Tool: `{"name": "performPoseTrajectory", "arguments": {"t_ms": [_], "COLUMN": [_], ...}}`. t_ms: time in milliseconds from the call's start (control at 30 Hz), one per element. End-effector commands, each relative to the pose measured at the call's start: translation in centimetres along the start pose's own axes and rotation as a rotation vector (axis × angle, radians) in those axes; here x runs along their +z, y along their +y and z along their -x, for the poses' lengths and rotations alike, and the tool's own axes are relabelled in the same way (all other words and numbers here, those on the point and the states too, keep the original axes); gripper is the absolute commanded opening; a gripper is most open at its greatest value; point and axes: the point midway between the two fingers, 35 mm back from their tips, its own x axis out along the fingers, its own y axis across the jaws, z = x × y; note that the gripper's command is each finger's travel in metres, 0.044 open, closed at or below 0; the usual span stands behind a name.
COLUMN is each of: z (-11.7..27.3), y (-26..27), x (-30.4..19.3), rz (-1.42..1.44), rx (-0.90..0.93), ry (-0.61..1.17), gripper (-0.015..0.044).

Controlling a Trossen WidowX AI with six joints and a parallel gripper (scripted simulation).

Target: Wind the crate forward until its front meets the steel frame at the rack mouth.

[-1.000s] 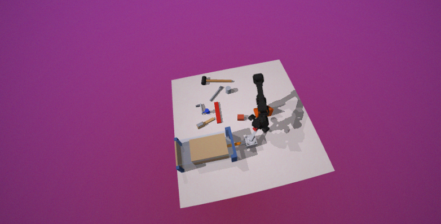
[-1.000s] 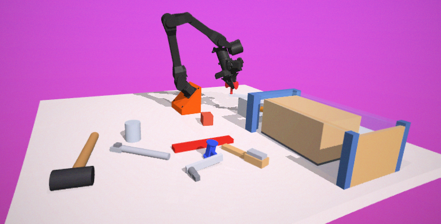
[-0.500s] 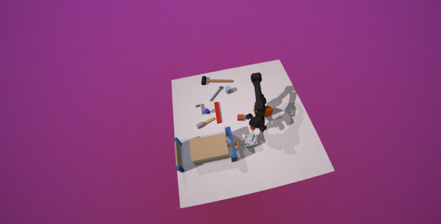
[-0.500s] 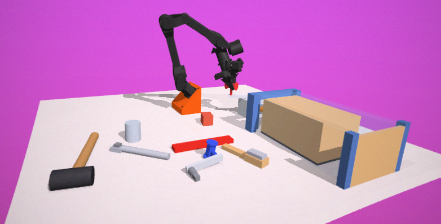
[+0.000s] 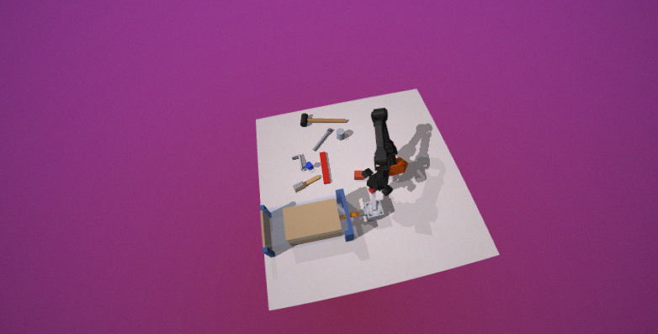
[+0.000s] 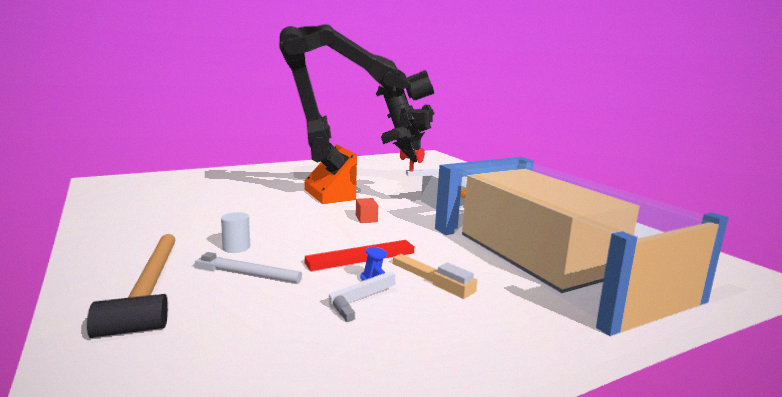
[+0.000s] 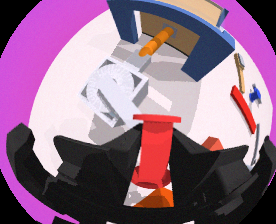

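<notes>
White bench; hand clenched on red knob; winch just beside, lower.

Looks like some kind of workshop bench setup to me: mallet lower left in the exterior view, wrench-like tool beside it, brush lower center, plus a winch near the blue frame.
</notes>
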Motion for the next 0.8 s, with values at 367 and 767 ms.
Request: {"name": "performPoseTrajectory", "arguments": {"t_ms": [367,767], "z": [-1.0,-1.7], "y": [-1.8,-2.5], "x": [2.1,3.8], "rz": [-0.012,-0.012], "rx": [-0.014,-0.015], "ry": [-0.008,-0.008], "gripper": [0.0000,0.0000]}}
